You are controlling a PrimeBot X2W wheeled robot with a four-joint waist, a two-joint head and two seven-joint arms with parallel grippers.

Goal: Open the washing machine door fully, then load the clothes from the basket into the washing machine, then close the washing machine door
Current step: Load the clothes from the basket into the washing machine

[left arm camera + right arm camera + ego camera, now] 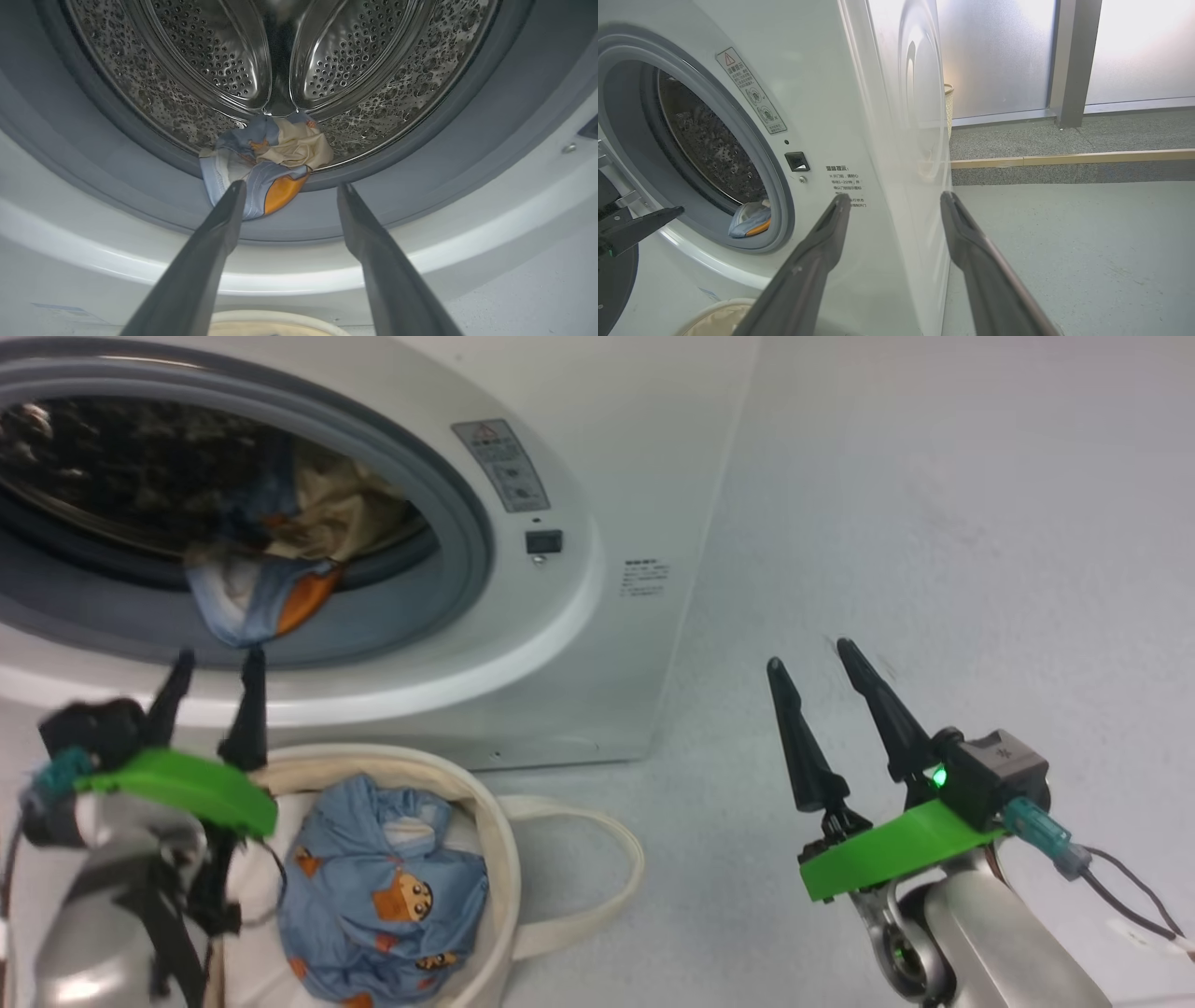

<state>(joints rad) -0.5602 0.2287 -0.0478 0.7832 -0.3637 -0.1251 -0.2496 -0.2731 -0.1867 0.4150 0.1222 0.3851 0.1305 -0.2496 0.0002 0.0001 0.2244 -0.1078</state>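
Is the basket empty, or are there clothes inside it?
Not empty. The basket holds light-blue fabric with bear prints, bunched inside its rim.

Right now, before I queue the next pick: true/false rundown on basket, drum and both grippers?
1. The basket is empty. False: bear-print clothes lie in the basket.
2. A bundle of blue and cream clothes sits at the front lip of the drum, drooping over the grey gasket. True.
3. The left gripper is shut on fabric. False: the left gripper is open with nothing between its fingers, pointing at the machine's opening.
4. The right gripper is open and holds nothing, above the floor beside the washing machine. True.
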